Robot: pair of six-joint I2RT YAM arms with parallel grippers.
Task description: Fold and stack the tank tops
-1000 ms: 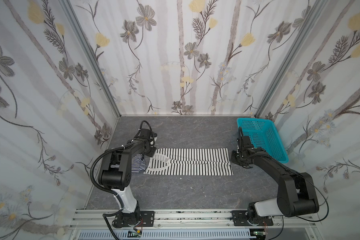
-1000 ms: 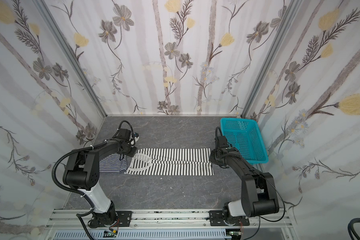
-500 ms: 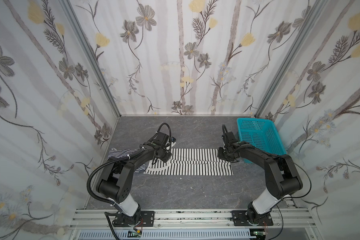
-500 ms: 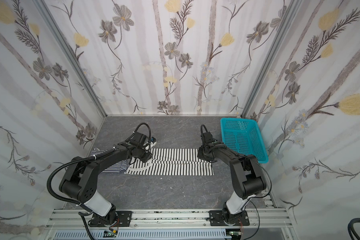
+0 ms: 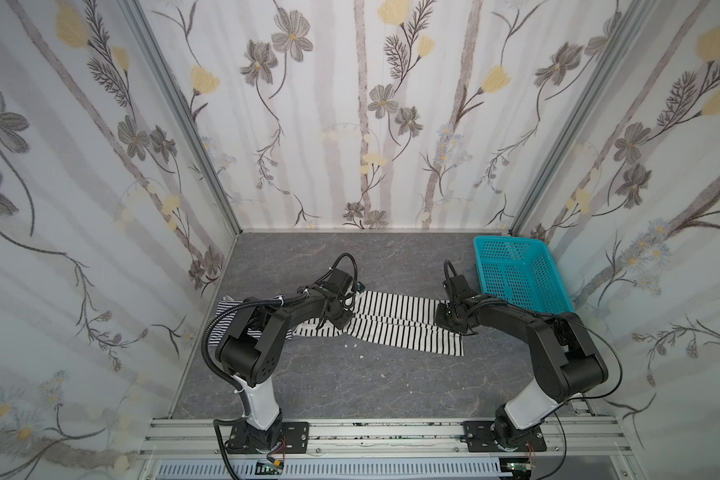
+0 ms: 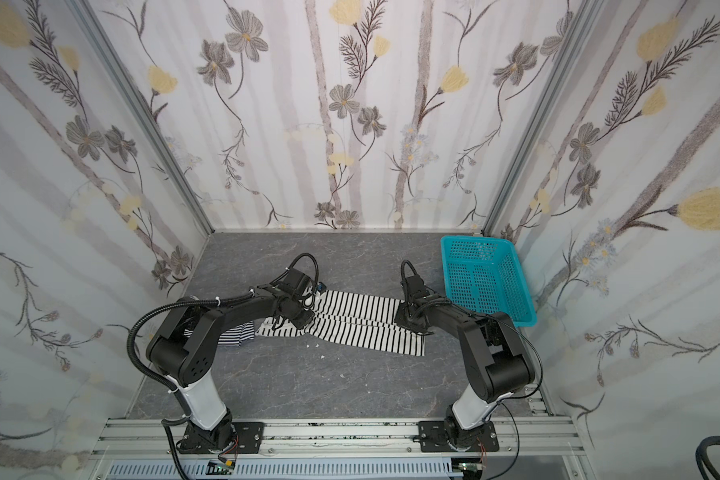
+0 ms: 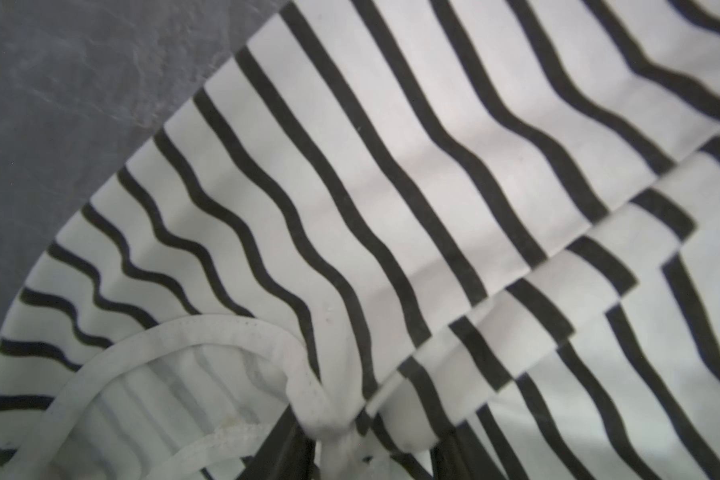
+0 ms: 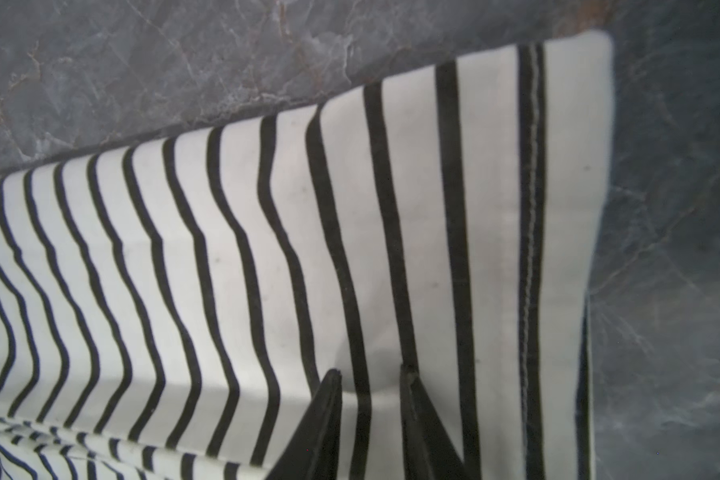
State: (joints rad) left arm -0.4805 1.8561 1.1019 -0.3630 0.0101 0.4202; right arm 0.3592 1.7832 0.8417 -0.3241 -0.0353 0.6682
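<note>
The white tank top with wide black stripes (image 5: 395, 324) (image 6: 358, 324) lies across the middle of the grey table, skewed and bunched at my left gripper. My left gripper (image 5: 344, 320) (image 7: 350, 449) is shut on its bunched white-trimmed strap end. My right gripper (image 5: 447, 322) (image 8: 371, 372) pinches a ridge of cloth near the hem (image 8: 533, 249). The finely striped navy tank top (image 5: 225, 309) (image 6: 235, 336) lies folded flat at the left, mostly hidden under my left arm.
A turquoise perforated basket (image 5: 508, 240) (image 6: 474, 240) stands at the back right, close behind my right arm. A few small white scraps (image 5: 355, 345) lie on the table in front of the white top. Flowered walls close in three sides.
Both grippers moved in from the top's outer ends and the left one bunched up its strap end. The flat top is now bunched at the left and skewed.
</note>
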